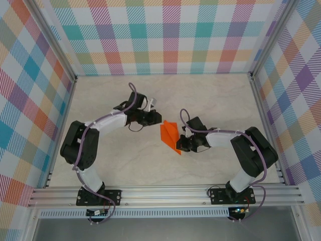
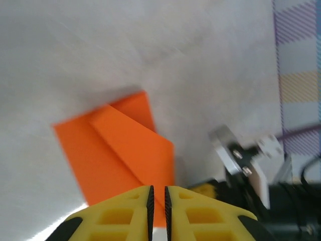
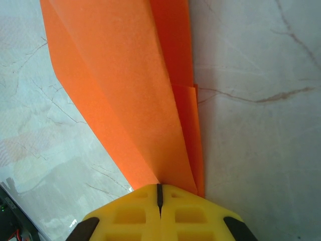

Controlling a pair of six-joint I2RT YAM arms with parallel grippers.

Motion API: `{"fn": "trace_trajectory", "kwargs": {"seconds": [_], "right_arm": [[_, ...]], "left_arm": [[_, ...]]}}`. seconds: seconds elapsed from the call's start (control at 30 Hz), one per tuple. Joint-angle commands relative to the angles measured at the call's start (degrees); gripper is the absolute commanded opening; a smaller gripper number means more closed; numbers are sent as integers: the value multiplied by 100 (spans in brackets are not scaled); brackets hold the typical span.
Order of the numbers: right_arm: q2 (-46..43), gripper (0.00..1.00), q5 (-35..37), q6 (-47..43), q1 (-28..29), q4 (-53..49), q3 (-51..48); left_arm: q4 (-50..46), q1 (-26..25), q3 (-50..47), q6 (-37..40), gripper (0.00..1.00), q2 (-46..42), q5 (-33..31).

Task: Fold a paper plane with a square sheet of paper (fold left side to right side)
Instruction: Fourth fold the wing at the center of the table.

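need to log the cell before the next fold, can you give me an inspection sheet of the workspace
surface: pale marbled tabletop
job's things: bright orange sheet of paper, already folded into a narrow layered shape with visible creases, between the two grippers
clutter: nothing seen
grippers: left gripper, yellow fingers nearly together in the air near the paper, holding nothing; right gripper, shut on one end of the paper
cables: purple cables loop along both arms, off the paper
surroundings: plaid-patterned walls on three sides; aluminium frame rail along the near edge, carrying both arm bases
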Motion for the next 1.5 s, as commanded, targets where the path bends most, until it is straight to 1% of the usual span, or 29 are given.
{"fn": "trace_trajectory", "kwargs": {"seconds": [0.0, 0.1, 0.2, 0.33, 0.53, 0.9, 1.13, 1.33, 1.47], "right_arm": [[243, 0, 656, -21, 27, -1131, -315], [224, 0, 656, -20, 21, -1159, -301], [218, 0, 665, -29, 25, -1194, -284], [217, 0, 673, -43, 25, -1210, -274], [277, 0, 656, -65, 25, -1230, -223], [310, 0, 664, -88, 22, -1270, -212], [311, 0, 680, -95, 20, -1313, -184], [283, 0, 759, -125, 25, -1433, -195], [252, 0, 808, -161, 26, -1545, -183]], "left_arm": [[472, -530, -487, -388, 14, 54, 158], [542, -839, -490, -460, 13, 262, 178], [670, -962, -422, -519, 12, 485, 233], [674, -989, -338, -543, 11, 704, 191], [871, -1016, -269, -640, 10, 945, 357], [1069, -1038, -105, -772, 9, 1279, 428], [1006, -1041, 13, -726, 9, 1492, 313], [779, -1033, 40, -536, 8, 1664, -116], [759, -991, 65, -481, 8, 1830, -231]]}}
